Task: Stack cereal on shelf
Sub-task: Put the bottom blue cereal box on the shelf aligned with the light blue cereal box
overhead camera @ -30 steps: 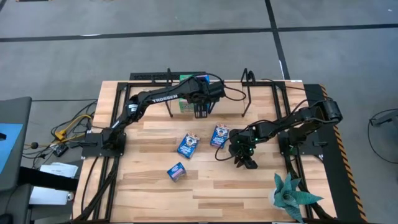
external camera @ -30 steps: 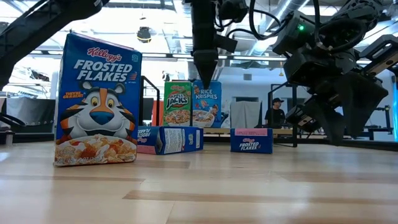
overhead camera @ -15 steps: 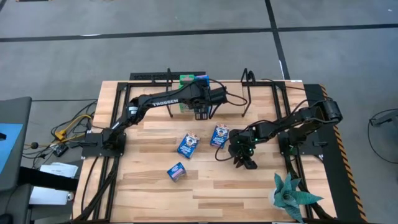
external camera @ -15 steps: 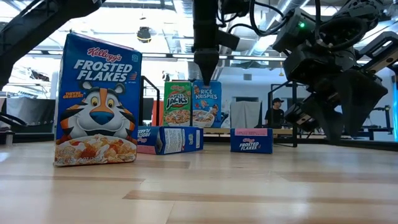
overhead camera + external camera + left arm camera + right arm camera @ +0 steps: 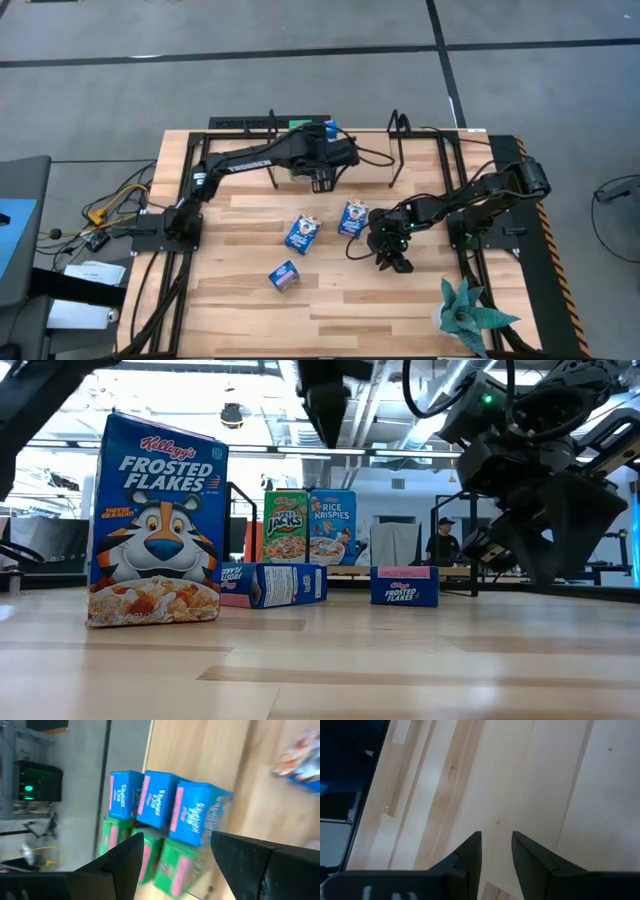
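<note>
The wooden counter (image 5: 250, 320) fills the scene, black frame along its edges, and at its far side sits the shelf (image 5: 365, 170), flanked by thin black wire uprights. The left arm reaches across from the left, its gripper (image 5: 322, 184) hovering above the shelf with fingers (image 5: 120, 865) spread wide and nothing between them. Right under that gripper are the stacked boxes: light blue Rice Krispies boxes (image 5: 160, 805) side by side, green boxes (image 5: 170, 865) just beside them, touching. The right arm sits low toward the right of the counter, its gripper (image 5: 392, 262) pointing down at bare wood, fingers (image 5: 470, 852) drawn in to a narrow gap and gripping nothing. On the open counter, three dark blue Frosted Flakes boxes wait: one upright Frosted Flakes box (image 5: 155, 520) nearest the front, one flat box (image 5: 302, 233) in the middle, another flat box (image 5: 353, 217) just left of the right gripper. A spiky green plant (image 5: 468, 315) stands in the near right corner. A person (image 5: 445, 540) stands in the room far behind.
</note>
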